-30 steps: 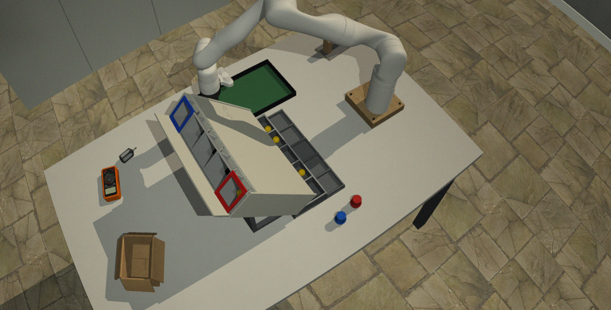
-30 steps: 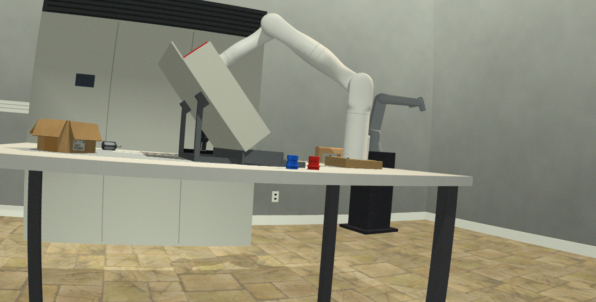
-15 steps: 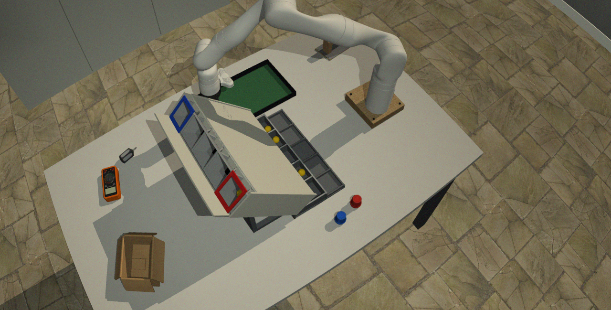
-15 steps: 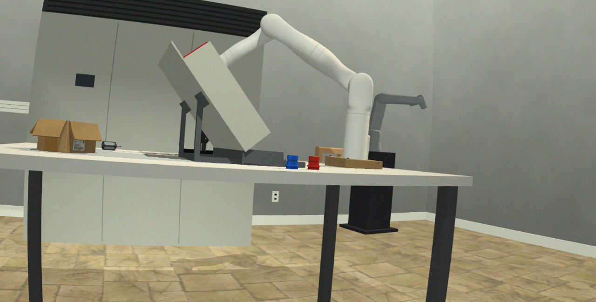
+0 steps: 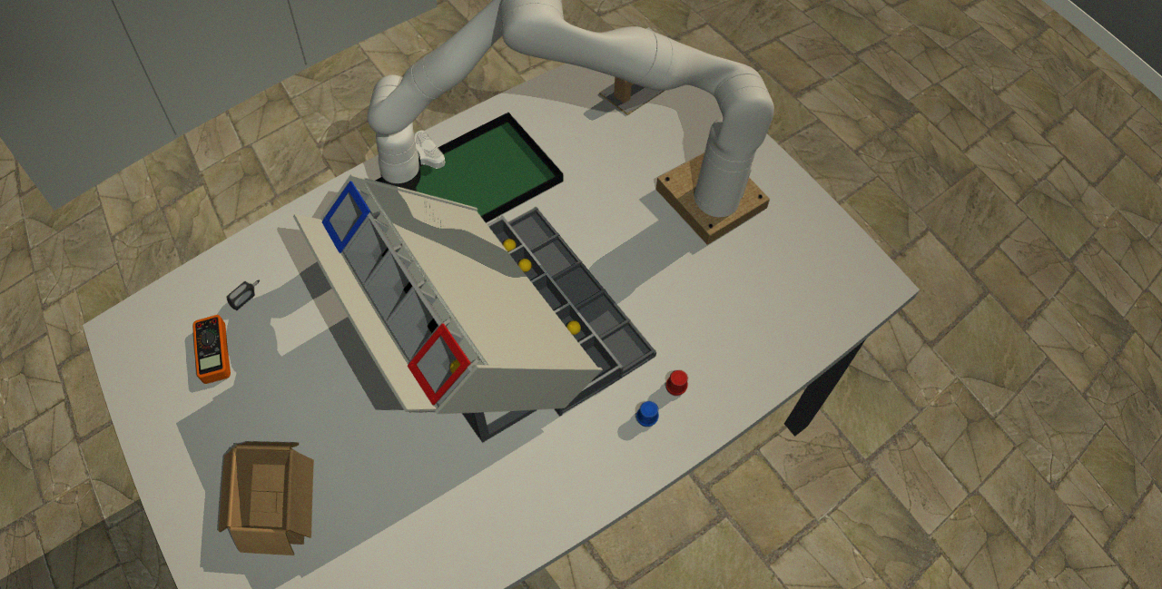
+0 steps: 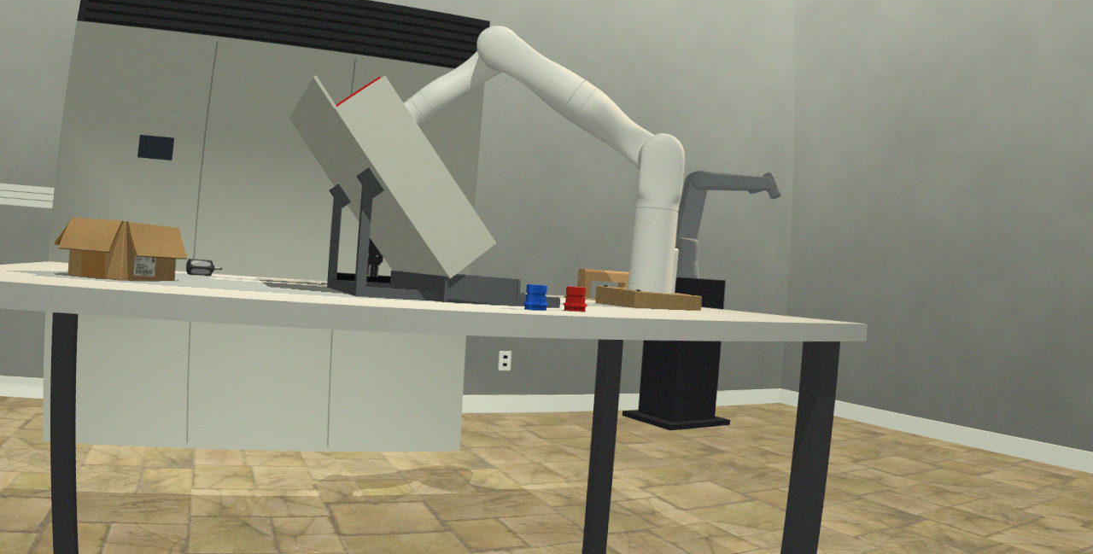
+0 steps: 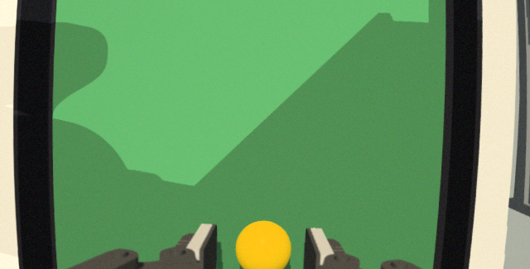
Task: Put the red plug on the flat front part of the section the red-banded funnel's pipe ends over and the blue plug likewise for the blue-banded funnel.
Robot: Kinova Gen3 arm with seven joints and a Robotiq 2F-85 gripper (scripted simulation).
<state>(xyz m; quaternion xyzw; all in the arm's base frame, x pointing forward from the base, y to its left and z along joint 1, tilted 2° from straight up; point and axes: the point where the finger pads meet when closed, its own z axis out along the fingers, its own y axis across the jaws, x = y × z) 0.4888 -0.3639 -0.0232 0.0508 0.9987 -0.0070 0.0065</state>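
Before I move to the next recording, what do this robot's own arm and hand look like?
The arm is smooth pale grey-white with rounded joints and thin seam lines; no cables show. The hand has dark linkages and two black fingers with pale beige edges.

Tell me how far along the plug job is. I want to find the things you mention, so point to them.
Neither plug is placed: the red plug (image 5: 676, 381) (image 6: 575, 299) and blue plug (image 5: 647, 413) (image 6: 535, 298) stand on the table. Three marbles lie in the sectioned bin (image 5: 637, 342) and one shows inside the red-banded funnel (image 5: 418, 366). The gripper (image 7: 260, 247) is open around another marble (image 7: 263, 245) over the green tray (image 5: 536, 145) (image 7: 460, 95), not gripping it. Both plug placements remain.
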